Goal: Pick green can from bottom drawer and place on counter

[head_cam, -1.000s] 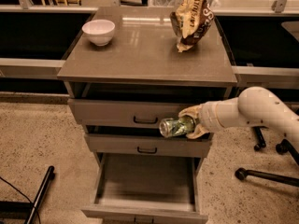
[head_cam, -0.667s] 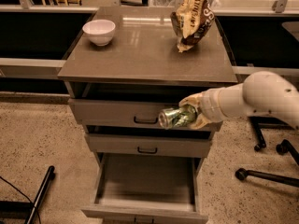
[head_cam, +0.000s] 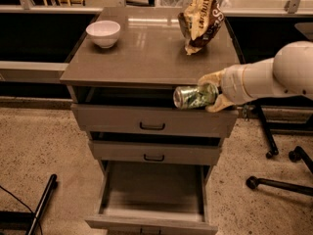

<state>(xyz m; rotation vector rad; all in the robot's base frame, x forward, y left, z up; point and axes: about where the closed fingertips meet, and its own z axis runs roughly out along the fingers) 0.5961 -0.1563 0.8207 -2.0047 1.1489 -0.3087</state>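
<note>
Gripping the small shiny green metal can (head_cam: 193,96) on its side, the tan padded two-finger gripper (head_cam: 212,93) hangs at the front right edge of the glossy grey-brown counter slab (head_cam: 142,58). Below, the deep flat-fronted bottom drawer (head_cam: 152,199) stands pulled out. A round white bowl (head_cam: 103,33) and a crinkled yellow-and-brown chip bag (head_cam: 200,18) sit on the counter.

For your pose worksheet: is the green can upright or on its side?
On its side: green can, silver end leftward, in the gripper by the counter edge.

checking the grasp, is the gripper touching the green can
Touching. Camera view shows the gripper closed around the green can, held sideways by the counter.
</note>
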